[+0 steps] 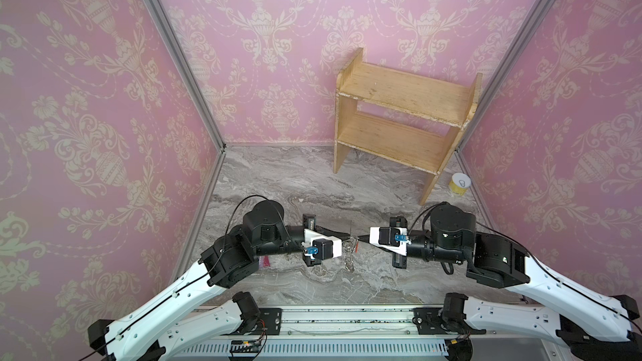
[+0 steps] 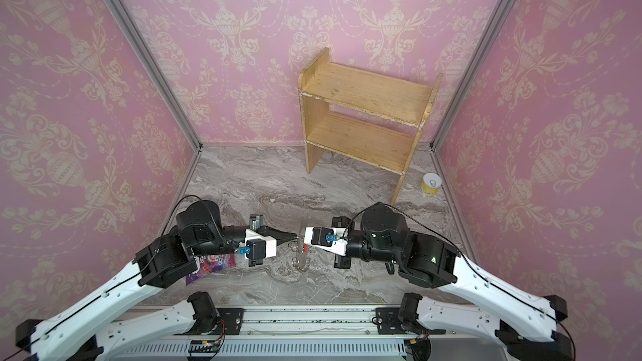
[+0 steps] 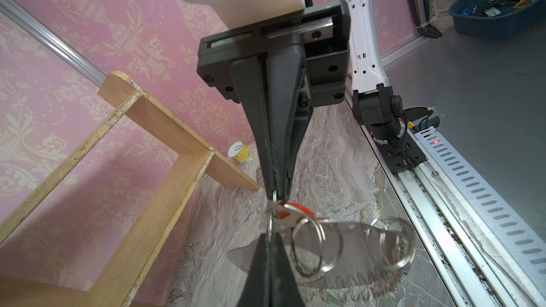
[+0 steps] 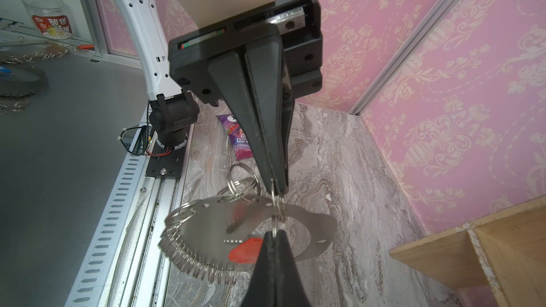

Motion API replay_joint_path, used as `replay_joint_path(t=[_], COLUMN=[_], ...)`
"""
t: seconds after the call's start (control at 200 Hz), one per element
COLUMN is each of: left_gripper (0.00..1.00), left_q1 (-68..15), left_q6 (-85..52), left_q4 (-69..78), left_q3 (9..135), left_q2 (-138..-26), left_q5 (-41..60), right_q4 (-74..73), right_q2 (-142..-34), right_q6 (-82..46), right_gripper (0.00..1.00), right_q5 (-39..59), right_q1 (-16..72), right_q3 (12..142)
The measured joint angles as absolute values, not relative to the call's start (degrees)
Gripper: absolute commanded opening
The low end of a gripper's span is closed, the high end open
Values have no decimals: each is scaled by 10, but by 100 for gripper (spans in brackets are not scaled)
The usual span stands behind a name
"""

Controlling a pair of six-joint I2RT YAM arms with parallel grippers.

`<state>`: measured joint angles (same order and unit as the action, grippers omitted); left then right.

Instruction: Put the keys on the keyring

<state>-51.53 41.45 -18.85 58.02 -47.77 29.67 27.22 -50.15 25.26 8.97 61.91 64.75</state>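
Observation:
The keyring (image 3: pixel 351 233) is a flat grey metal crescent with several silver split rings along its edge. It hangs above the marble floor between my two grippers, and shows in both top views (image 1: pixel 348 258) (image 2: pixel 301 255). My left gripper (image 3: pixel 270 233) is shut on one split ring. My right gripper (image 4: pixel 274 233) faces it tip to tip and is shut on a ring at the same spot. The keys (image 4: pixel 245 250), a small silver blade with a red tag (image 3: pixel 295 206), dangle right beside the pinched rings. I cannot tell whether the key hangs on the ring.
A wooden two-tier shelf (image 1: pixel 399 119) stands at the back right, with a yellow can (image 1: pixel 459 185) beside its leg. A purple snack packet (image 2: pixel 212 263) lies under the left arm. A metal rail (image 1: pixel 347 317) runs along the front edge.

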Motion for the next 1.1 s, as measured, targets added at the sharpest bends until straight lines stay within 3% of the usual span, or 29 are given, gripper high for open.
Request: replay_joint_path(t=[1.096], left_gripper=[0], left_q1=[-515], left_q6=[290], left_q4=[-118], left_q3=[557], left_q2=[-476], left_q5=[295], right_q4=[229], right_q2=[-448], right_q6=[281], right_gripper=[0], right_q5=[18], right_q1=[654], right_q3=[610])
